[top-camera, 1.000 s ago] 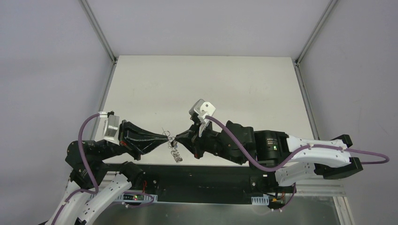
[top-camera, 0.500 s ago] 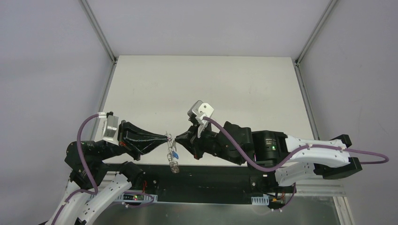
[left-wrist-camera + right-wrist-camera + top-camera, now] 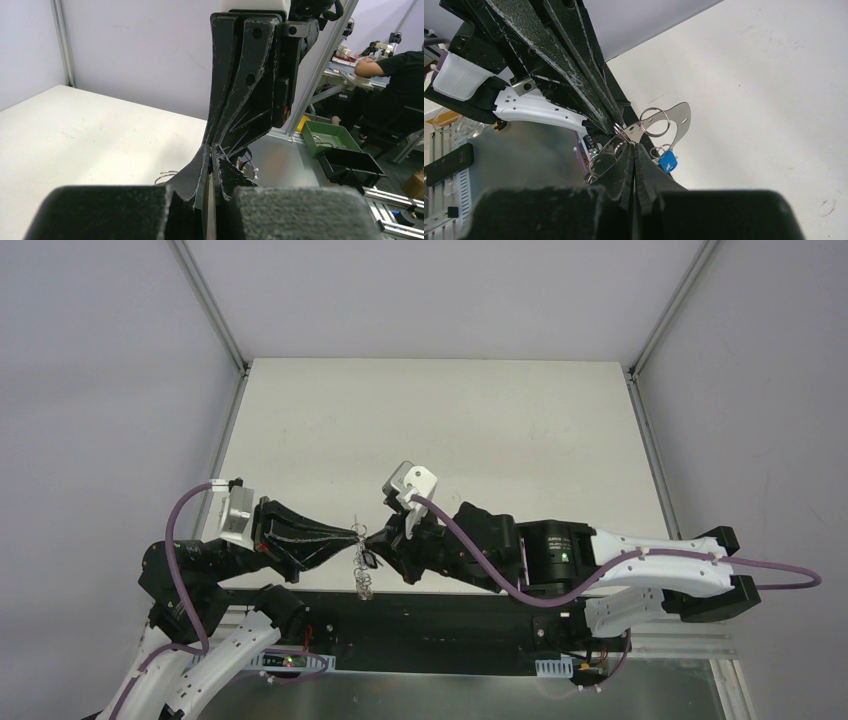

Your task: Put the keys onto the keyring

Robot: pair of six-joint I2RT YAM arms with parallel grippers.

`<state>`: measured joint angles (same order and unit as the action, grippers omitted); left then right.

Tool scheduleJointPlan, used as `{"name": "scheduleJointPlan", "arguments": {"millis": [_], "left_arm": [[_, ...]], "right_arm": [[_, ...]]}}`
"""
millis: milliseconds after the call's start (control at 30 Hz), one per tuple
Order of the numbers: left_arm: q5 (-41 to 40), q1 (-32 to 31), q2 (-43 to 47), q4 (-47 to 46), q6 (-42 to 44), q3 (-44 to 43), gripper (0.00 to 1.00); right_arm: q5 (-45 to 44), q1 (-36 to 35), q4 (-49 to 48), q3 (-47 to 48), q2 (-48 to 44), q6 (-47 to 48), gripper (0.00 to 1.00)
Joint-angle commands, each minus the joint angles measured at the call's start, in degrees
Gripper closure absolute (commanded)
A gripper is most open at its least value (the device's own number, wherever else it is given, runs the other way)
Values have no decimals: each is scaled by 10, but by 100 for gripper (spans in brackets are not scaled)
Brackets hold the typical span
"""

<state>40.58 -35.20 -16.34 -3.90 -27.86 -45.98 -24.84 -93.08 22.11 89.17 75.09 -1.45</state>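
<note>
Both grippers meet tip to tip above the table's near edge. In the right wrist view my left gripper (image 3: 618,127) is shut on the end of a flat, curved silver keyring plate that has rings through its holes. My right gripper (image 3: 633,146) is shut just below it, on the wire loops of the keyring (image 3: 599,156). A blue-headed key (image 3: 667,161) hangs beside my right fingertips. In the top view the bundle of keys (image 3: 365,575) dangles under the left gripper (image 3: 357,533) and the right gripper (image 3: 373,540). The left wrist view shows a thin silver strip between the left jaws, and a wire loop (image 3: 167,175).
The white table (image 3: 440,430) stretches behind the grippers. The black base rail (image 3: 440,625) runs under the hanging keys. Frame posts (image 3: 640,370) stand at the far corners.
The right arm has moved left, closing onto the left gripper's tip. The hanging keys have shifted left with it, and the blue key no longer shows from above.
</note>
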Motion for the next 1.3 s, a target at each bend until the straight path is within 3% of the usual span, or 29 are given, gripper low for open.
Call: {"name": "scheduleJointPlan", "arguments": {"millis": [0,200,333,600,967,1267], "left_arm": [[2,0,3,-57,-9,-16,100],[3,0,6,-58,-10,-16,100],[7,0,6,-58,-11,-15,100],[14,0,6,-61,-17,-13,100],[44,0,-5,-108,-61,-9,100],[65,0,-14,-139,-89,0,100]], "right_arm": [[16,2,21,21,11,-4,100],[15,4,34,25,10,-3,100],[21,4,37,9,-17,7,90],[57,4,45,-15,-66,45,82],[211,12,88,14,-77,127,80],[290,55,60,50,-65,159,81]]}}
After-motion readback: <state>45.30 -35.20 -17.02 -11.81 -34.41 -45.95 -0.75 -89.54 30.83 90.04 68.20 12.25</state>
